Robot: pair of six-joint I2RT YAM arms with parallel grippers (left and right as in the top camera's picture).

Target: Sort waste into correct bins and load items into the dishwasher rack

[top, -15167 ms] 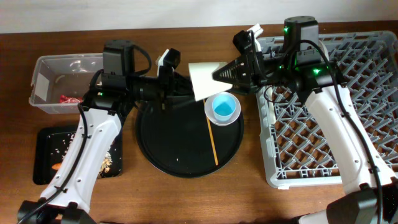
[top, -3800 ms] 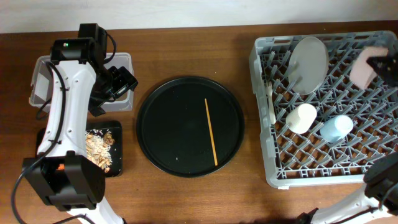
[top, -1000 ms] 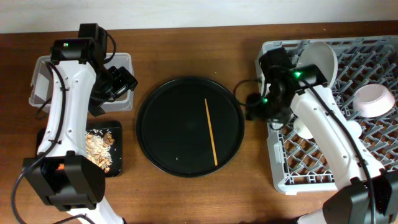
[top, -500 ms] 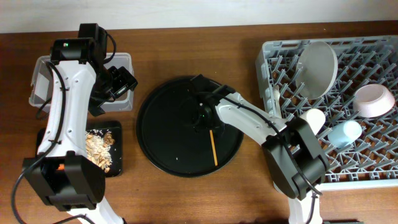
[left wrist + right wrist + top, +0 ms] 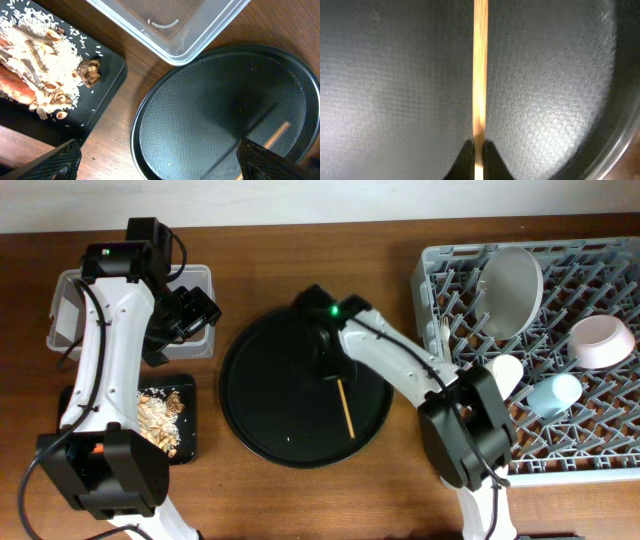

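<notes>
Right claw [image 5: 479,156] is pinched shut on the stick [image 5: 480,75] just above the tray [image 5: 250,420], seemingly (close view blurs) to carry it to the rack [image 5: 600,430]; left claw [image 5: 197,313] hangs wide open, empty, left of the tray.

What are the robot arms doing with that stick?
They are clearing up after a meal. The right gripper has its jaws shut on the thin wooden stick, which is just above the round black tray. The plate, bowl, light-blue cup and white cup already sit in the grey rack. The left gripper hangs open by the clear tub, near the shallow black tray holding rice scraps.
</notes>
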